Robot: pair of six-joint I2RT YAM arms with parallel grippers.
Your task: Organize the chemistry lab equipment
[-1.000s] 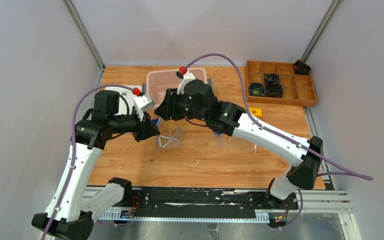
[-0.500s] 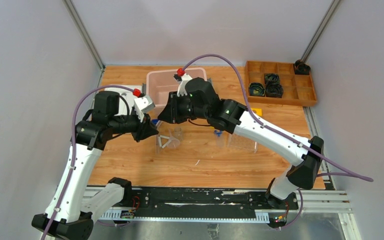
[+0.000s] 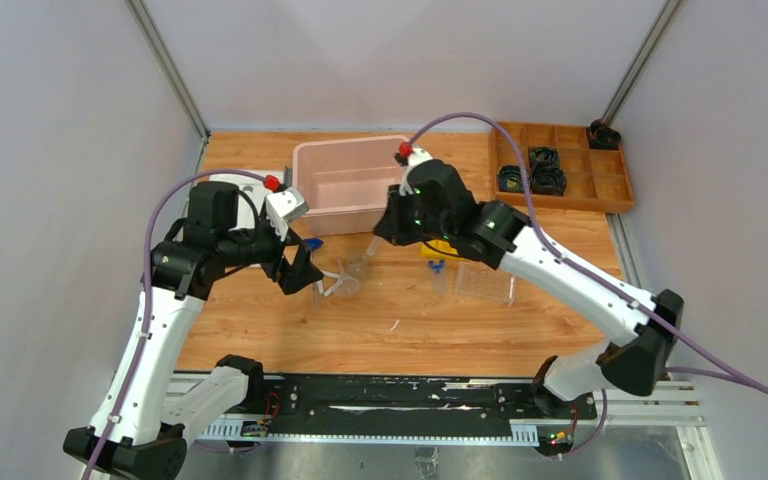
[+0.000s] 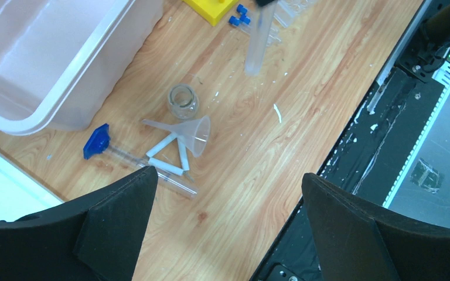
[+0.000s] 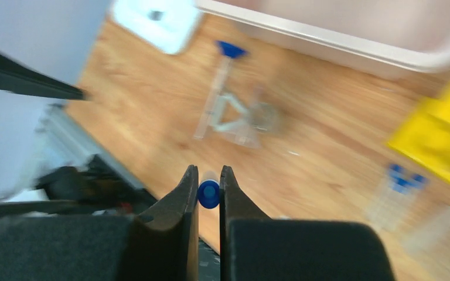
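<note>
The right gripper pinches a blue-capped clear tube, which hangs below its fingers over the middle of the worktop. The left gripper gapes wide, holding nothing, above the funnel and small beaker. Both rest left of the worktop's middle, near the pink bin at the far edge.

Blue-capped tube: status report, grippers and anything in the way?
Right gripper shut on blue-capped tube, held above the table. Left gripper open, empty, over the funnel. Nothing blocking around the tube.
</note>
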